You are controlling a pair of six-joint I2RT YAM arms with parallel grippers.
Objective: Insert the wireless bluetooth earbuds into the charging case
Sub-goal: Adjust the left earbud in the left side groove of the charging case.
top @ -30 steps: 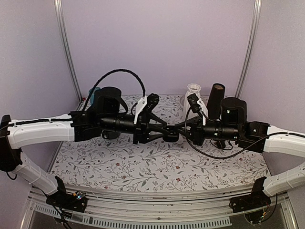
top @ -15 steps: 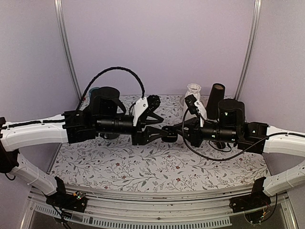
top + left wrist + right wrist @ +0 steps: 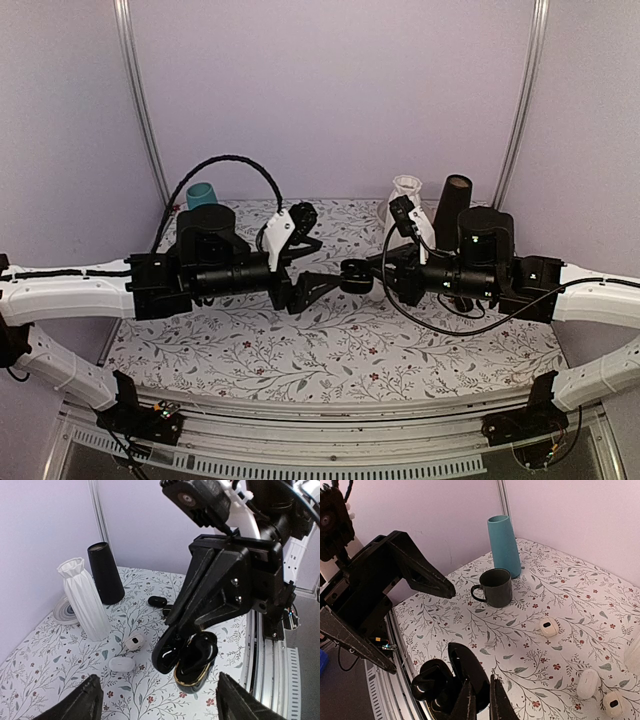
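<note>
Seen from above, the right gripper holds the charging case in the air over the middle of the tabletop. It pinches the case and pushes it out toward the left gripper, whose jaws stand spread just beside it. I judge the case is lifted and offered this way so the other arm can reach its open mouth. In the left wrist view that gripper's spread fingers frame the case, which hangs open between and just ahead of them, lid tilted back and gold-rimmed base low. Two small dark specks, likely the earbuds, lie on the tabletop well beyond the case, near the black cone and the white vase; the left gripper carries nothing. In the right wrist view the right gripper's fingers are nearly pressed together on the lid's edge, which leaves the base turned toward the left arm. Whether its wells are filled I cannot tell. The mug stands well apart.
</note>
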